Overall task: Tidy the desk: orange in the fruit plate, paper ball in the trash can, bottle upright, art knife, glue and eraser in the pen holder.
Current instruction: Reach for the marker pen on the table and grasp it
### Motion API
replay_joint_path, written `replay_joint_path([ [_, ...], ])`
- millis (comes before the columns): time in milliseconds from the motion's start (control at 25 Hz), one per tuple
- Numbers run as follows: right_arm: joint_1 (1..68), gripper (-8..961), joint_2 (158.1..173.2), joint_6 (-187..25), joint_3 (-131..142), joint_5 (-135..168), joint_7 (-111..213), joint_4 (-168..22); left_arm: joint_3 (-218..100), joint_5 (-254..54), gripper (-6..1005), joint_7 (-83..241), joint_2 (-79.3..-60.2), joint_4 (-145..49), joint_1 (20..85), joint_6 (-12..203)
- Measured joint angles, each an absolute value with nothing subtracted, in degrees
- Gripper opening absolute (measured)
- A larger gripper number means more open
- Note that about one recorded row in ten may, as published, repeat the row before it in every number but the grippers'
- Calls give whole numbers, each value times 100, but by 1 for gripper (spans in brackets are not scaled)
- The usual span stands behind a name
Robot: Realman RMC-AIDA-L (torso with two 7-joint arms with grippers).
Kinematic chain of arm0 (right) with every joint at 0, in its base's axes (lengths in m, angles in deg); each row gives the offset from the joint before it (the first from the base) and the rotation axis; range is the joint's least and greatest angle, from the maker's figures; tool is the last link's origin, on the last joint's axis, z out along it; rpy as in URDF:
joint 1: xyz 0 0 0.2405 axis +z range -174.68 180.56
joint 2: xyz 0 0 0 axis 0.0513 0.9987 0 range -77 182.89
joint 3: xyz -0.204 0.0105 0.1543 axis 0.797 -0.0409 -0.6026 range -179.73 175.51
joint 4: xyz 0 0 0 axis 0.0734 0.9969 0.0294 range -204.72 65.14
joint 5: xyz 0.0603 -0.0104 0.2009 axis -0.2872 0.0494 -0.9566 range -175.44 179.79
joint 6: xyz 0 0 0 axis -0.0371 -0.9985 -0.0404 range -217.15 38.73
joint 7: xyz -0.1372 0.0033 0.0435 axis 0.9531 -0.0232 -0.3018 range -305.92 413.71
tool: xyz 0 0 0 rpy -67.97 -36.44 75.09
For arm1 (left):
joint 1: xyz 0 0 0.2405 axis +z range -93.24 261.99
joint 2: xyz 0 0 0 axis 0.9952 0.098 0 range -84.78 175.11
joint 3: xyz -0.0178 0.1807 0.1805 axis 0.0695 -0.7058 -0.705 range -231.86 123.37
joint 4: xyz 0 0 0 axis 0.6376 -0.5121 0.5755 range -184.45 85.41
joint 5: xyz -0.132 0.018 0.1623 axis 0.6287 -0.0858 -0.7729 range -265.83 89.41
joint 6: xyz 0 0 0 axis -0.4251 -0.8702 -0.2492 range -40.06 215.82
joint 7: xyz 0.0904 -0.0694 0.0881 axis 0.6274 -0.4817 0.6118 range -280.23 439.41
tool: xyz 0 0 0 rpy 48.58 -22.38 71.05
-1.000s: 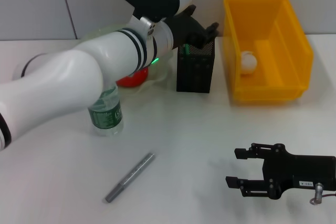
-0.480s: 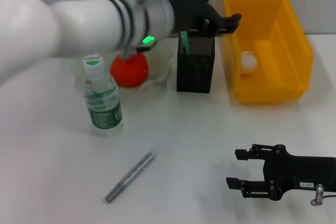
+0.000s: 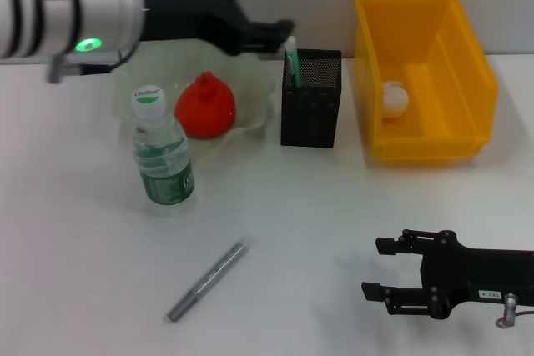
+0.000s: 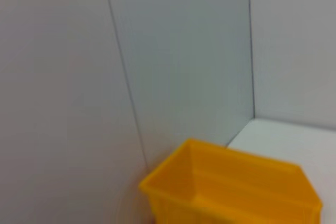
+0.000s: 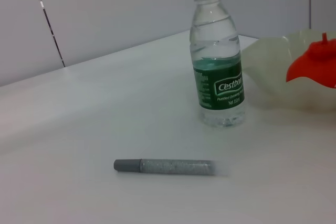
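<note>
The orange lies in the pale fruit plate. In front of the plate the bottle stands upright. The grey art knife lies flat on the table. A white paper ball rests in the yellow trash can. A green and white stick pokes out of the black mesh pen holder; I cannot tell whether it is the glue. The eraser is out of view. My left gripper hovers just left of the pen holder's top. My right gripper rests open at the front right.
A grey wall runs along the table's back edge. The left arm reaches across the back left, above the fruit plate. White tabletop lies between the art knife and the right gripper.
The left arm has swung back to the left, its gripper moving from above the pen holder and trash can to beside the holder. The orange and the bottle's cap are now uncovered. The right gripper stayed put.
</note>
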State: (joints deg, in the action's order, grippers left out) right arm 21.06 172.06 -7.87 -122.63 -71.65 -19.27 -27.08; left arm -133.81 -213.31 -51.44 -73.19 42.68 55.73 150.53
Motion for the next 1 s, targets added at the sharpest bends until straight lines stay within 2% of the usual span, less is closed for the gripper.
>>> replay_joint_path([
  [640,2118,741,17210,-800,-12260,-7165,-1936,-2689,-12647,-21570,802,-5481,-7321,5095,5800,17043],
  [680,2118,741,17211,-800,-12260,-7165,-1936,-2689,-12538,-21692,802,-5656,-7310,5341,5849,17730],
  [1000,2167,741,17213,-800,-12320,-7165,-1940,-2719,-12498,-22255,802,-5871,-7324,5327,5743,18404],
])
